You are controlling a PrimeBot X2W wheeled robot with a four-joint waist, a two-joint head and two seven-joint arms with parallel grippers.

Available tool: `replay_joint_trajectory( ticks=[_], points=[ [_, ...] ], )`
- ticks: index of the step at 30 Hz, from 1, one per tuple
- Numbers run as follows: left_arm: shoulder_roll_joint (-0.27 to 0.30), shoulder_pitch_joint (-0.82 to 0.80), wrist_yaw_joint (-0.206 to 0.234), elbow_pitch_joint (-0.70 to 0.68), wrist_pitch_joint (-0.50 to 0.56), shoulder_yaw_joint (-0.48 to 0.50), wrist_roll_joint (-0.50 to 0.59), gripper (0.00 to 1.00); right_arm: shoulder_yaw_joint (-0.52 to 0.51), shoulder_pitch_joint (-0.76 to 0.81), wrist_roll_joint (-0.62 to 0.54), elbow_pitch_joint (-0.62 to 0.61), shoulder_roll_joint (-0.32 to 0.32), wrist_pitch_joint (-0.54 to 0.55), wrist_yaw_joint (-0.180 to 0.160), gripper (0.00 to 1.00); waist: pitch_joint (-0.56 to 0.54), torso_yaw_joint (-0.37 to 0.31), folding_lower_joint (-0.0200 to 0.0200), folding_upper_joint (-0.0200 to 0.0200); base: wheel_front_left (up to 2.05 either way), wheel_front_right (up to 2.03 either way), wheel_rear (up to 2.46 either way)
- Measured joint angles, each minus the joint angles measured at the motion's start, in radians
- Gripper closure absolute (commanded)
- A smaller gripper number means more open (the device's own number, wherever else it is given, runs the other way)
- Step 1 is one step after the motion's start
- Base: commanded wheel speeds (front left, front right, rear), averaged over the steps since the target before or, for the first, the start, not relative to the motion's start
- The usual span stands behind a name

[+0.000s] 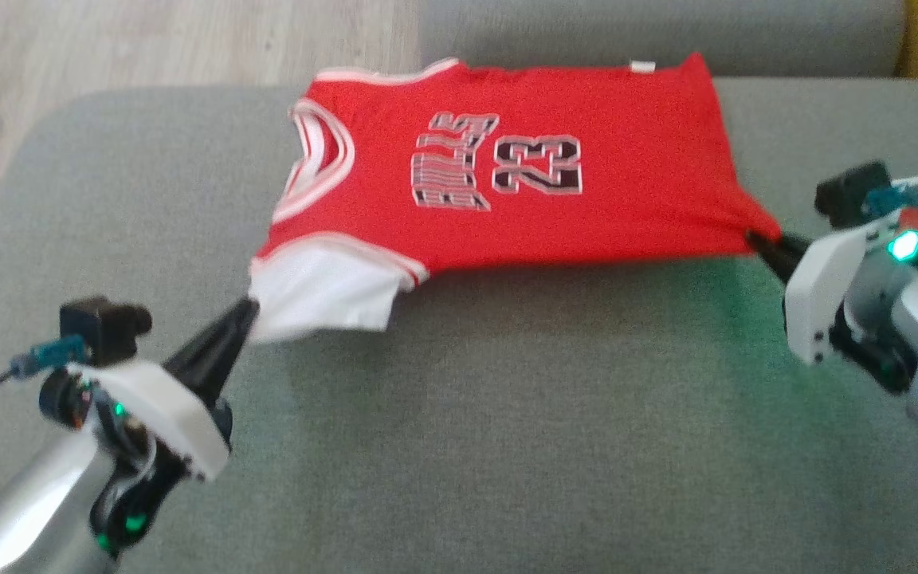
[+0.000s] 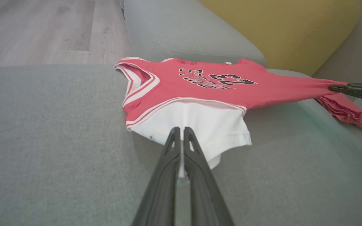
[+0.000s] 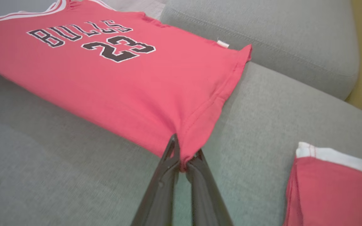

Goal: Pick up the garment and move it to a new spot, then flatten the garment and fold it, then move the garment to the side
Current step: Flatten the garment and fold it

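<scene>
The garment (image 1: 507, 191) is a red jersey with white trim, "BULLS 23" on its front and a white sleeve (image 1: 323, 291). It is stretched out above the grey sofa seat, its near edge lifted. My left gripper (image 1: 245, 312) is shut on the white sleeve; the left wrist view shows the sleeve (image 2: 206, 125) pinched between the dark fingers (image 2: 181, 131). My right gripper (image 1: 758, 239) is shut on the jersey's bottom corner, and the right wrist view shows red hem cloth (image 3: 196, 125) caught between its fingertips (image 3: 182, 150).
The grey sofa seat (image 1: 467, 414) spreads under both arms, with the backrest (image 1: 666, 32) behind. A second red and white cloth (image 3: 331, 185) lies on the seat by my right arm. A yellow cushion (image 2: 281, 28) and wooden floor (image 1: 148, 40) lie beyond.
</scene>
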Motion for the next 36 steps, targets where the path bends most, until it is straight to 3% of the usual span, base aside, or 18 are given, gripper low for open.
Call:
replay_joint_trajectory(
  ticks=[7,13,22,36],
  points=[
    [0.095,0.14,0.037,-0.179,0.113,-0.011,-0.096,1.0,0.056,0.105,0.139,-0.119,-0.079,0.104,0.0,1.0,-0.086,-0.004,0.0,0.0,0.0,0.0,0.0],
    [0.145,0.212,0.087,-0.287,0.134,-0.011,-0.124,1.0,0.061,0.175,0.219,-0.208,-0.129,0.142,0.0,1.0,-0.123,-0.009,-0.0001,0.0,0.0,0.0,0.0],
    [0.144,0.216,0.124,-0.31,0.123,0.0,-0.12,1.0,0.013,0.199,0.221,-0.234,-0.129,0.141,0.0,1.0,-0.094,-0.018,0.0003,0.0,0.0,0.0,0.0],
    [0.11,0.012,0.109,-0.146,0.198,0.007,-0.094,1.0,-0.104,0.133,0.209,-0.191,-0.037,0.223,0.0,1.0,0.004,-0.043,0.0003,0.0,0.0,0.0,0.0]
  ],
)
